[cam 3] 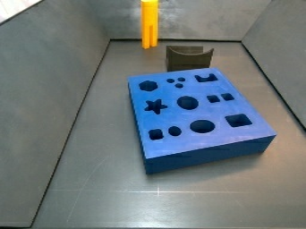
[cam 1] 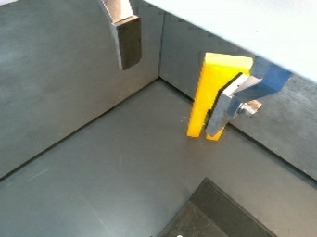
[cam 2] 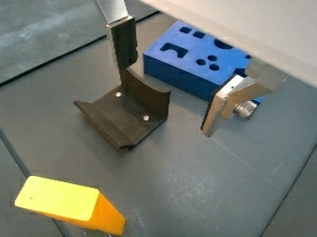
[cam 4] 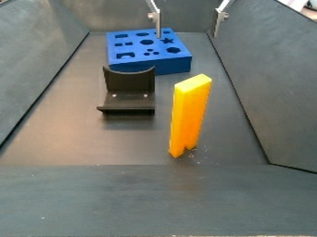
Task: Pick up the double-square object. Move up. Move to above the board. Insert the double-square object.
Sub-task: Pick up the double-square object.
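Note:
The double-square object (cam 4: 188, 116) is a bright yellow bar. It stands upright on the dark floor with its notched end down, and it also shows in a side view (cam 3: 148, 22) and in both wrist views (cam 1: 210, 88) (cam 2: 69, 202). The board (cam 3: 198, 116) (cam 4: 148, 51) (cam 2: 192, 60) is a thick blue block with cut-out holes on top. My gripper (cam 4: 188, 11) (cam 1: 177, 79) (cam 2: 173, 79) hangs high above the floor, open, with nothing between its fingers. One finger (cam 1: 229, 106) overlaps the bar in a wrist view but stands apart from it.
The fixture (cam 4: 128, 90) (cam 2: 124, 116) (cam 3: 188, 56), a dark bracket on a base plate, stands on the floor between the board and the yellow bar. Grey walls (cam 4: 247, 65) enclose the floor on all sides.

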Controlling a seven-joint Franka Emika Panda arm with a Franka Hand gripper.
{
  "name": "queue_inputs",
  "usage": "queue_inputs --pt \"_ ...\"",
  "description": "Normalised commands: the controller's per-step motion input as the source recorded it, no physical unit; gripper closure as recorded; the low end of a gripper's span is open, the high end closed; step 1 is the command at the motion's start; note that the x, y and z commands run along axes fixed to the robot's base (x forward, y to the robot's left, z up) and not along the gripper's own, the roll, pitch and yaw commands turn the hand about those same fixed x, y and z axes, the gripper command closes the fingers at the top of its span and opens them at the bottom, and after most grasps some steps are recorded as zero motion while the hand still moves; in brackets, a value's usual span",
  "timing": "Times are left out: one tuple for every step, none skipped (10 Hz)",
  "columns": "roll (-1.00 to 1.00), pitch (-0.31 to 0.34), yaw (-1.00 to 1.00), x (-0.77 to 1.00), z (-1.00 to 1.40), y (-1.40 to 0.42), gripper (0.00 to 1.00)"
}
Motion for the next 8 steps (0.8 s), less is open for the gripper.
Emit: queue_inputs --pt "0.00 0.000 0.00 -0.26 -0.10 0.28 0.00" --pt "0.00 0.000 0.02 -0.33 -0.19 0.49 0.00" --pt "-0.02 0.000 0.06 -0.25 -0.21 0.55 0.00" --pt "-0.05 0.000 0.14 -0.17 -0.18 0.63 0.00" --pt "-0.10 0.000 0.28 -0.01 -0.11 0.63 0.00" --pt "-0.15 -0.024 0.49 0.10 -0.05 0.42 0.00" --pt "-0.12 0.000 0.42 0.17 -0.03 0.35 0.00" --pt "-0.06 0.060 0.33 0.24 -0.03 0.38 0.00"
